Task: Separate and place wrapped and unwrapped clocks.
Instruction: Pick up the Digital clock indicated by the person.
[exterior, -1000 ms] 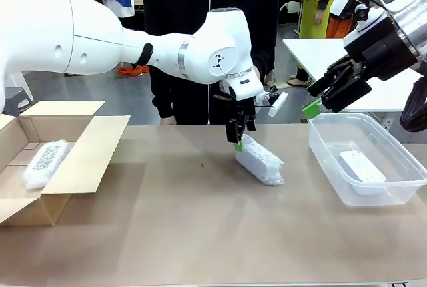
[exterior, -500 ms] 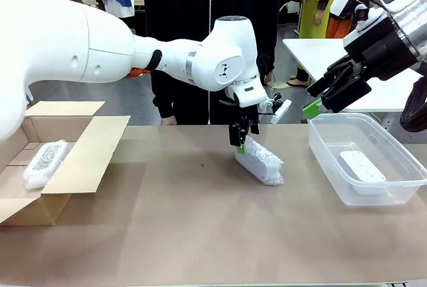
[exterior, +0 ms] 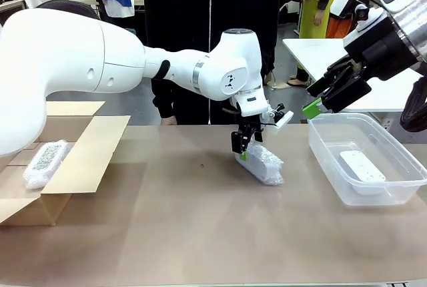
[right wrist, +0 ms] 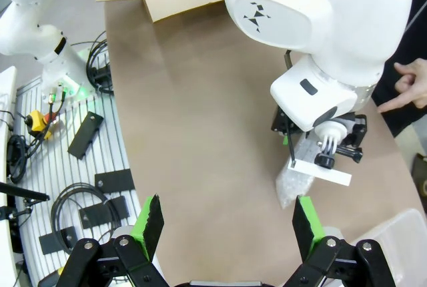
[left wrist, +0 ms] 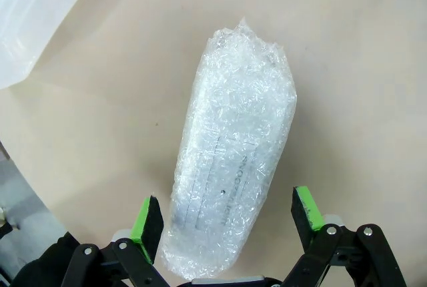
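A clock wrapped in bubble wrap (exterior: 261,162) lies mid-table. My left gripper (exterior: 241,149) is down at its far end, open. In the left wrist view the bundle (left wrist: 233,167) has its near end between the green pads (left wrist: 148,220), which stand apart from it on both sides. Another wrapped bundle (exterior: 45,160) rests in the cardboard box (exterior: 87,147). An unwrapped white clock (exterior: 361,165) lies in the clear tub (exterior: 347,116). My right gripper (exterior: 313,105) hangs open and empty above the tub's left corner. From the right wrist view, the right gripper (right wrist: 227,223) looks down on the left arm's wrist (right wrist: 320,47) and the bundle (right wrist: 292,187).
A person in black stands at the far edge, with one hand (right wrist: 407,87) pointing near the table. The box is at the left edge and the tub at the right. A rack with cables (right wrist: 60,167) lies beyond the table's side. Bare brown tabletop (exterior: 200,227) spans the front.
My left gripper has come down and slightly right onto the far end of the wrapped bundle. The right arm has stayed still.
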Available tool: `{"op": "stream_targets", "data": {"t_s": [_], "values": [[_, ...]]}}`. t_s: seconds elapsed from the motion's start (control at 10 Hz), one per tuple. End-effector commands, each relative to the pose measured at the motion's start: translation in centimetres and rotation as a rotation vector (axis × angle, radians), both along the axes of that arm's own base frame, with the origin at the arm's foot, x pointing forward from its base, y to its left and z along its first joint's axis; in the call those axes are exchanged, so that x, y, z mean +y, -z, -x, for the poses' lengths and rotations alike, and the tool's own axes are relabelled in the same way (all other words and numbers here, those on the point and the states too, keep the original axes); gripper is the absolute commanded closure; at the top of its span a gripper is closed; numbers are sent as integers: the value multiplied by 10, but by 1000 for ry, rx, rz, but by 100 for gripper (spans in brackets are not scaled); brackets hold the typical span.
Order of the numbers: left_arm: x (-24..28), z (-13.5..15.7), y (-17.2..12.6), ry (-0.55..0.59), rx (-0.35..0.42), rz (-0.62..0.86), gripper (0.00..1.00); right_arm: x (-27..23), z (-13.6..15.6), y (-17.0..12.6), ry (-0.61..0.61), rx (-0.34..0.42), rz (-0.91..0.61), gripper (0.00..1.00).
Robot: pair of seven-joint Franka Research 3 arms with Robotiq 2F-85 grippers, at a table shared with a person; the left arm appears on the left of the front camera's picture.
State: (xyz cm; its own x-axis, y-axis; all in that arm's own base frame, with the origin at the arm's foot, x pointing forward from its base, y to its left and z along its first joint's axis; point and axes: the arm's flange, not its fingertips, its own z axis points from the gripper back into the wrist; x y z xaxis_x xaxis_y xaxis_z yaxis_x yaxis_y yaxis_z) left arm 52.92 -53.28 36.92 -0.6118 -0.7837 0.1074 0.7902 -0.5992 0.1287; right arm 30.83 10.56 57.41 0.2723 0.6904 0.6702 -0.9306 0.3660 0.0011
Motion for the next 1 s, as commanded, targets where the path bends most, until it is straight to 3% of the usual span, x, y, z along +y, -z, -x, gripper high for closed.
{"op": "stream_targets", "data": {"t_s": [0.0,0.7,0.8,0.9], "values": [[-15,-14,-1,36,-4,-23,0,0,-2,1,-21,6,-27,0],[-18,-18,26,102,2,-58,0,0,-2,1,-21,6,-27,0],[-18,-18,24,90,19,-55,20,0,-2,1,-21,6,-27,0],[-17,-19,22,91,17,-43,20,0,-2,1,-21,6,-27,0]]}}
